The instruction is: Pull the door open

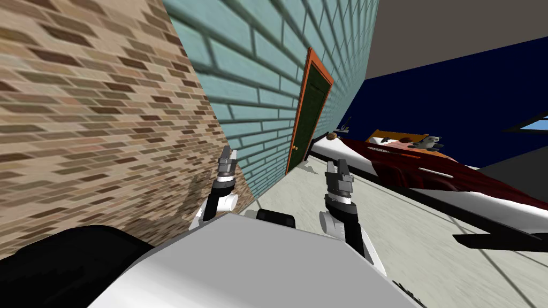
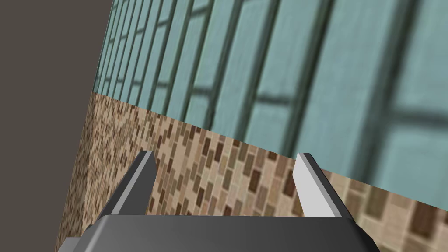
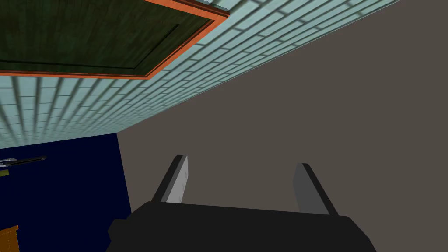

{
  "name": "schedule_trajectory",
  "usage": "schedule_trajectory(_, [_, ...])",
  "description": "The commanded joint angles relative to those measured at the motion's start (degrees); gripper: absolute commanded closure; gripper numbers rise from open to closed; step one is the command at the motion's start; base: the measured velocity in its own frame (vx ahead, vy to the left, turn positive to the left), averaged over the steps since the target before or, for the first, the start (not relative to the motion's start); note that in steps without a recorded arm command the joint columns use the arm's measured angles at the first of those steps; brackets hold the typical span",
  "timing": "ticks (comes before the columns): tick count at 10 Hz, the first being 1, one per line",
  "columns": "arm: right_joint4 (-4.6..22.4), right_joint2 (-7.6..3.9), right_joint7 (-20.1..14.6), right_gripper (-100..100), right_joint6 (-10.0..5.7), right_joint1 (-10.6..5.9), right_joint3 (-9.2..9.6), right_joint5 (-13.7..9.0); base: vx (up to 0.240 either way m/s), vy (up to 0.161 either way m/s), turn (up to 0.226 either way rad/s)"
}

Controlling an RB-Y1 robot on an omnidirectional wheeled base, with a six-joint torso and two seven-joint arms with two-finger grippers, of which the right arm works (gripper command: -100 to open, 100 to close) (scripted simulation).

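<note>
Your right gripper (image 1: 337, 170) sits just right of centre in the head view, low in the frame, its two blades spread wide with nothing between them. Your left gripper (image 1: 227, 155) is left of centre at about the same height, close to the tan brick wall (image 1: 96, 117) that takes up the left of the frame. Its blades too stand wide apart and empty.

The door (image 1: 311, 115) you need is well apart from both. It is a dark green panel in an orange frame (image 1: 299, 104), set in the teal brick wall (image 1: 251, 80) in the upper middle of the head view, and it looks closed. A small knob (image 1: 295, 147) shows near the panel's left edge, low down. A bed (image 1: 428, 176) with a dark red cover runs across the right of the frame, one end close to the doorway.

The step in hand, as I judge it, is the approach, so drive the base along the pale floor (image 1: 321, 214) between wall and bed before you reach. Stop facing the panel with room for it to swing toward you, then bring one gripper to the knob with its blades wide.

The knob is too small for you to tell its shape, and you cannot make out the hinge side. In the right wrist view the door is cut off to one corner of panel and frame
</note>
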Motion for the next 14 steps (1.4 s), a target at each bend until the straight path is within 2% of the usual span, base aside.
schedule_trajectory(1, [2.0,-0.4,1.3,-100,-0.48,-0.74,0.06,0.3,0.058,-0.027,0.065])
schedule_trajectory(4, [6.1,-1.13,3.9,-100,-1.51,-2.31,0.2,1.1,0.126,-0.073,0.07])
schedule_trajectory(7, [8.9,-1.58,5.7,-100,-2.19,-3.35,0.29,1.5,0.091,-0.049,0.04])
schedule_trajectory(8, [10.9,-1.89,7.0,-100,-2.7,-4.12,0.36,1.9,0.081,-0.07,0.068])
schedule_trajectory(14, [18.2,-2.9,11.6,-100,-4.48,-6.85,0.59,3.2,0.095,-0.065,0.059])
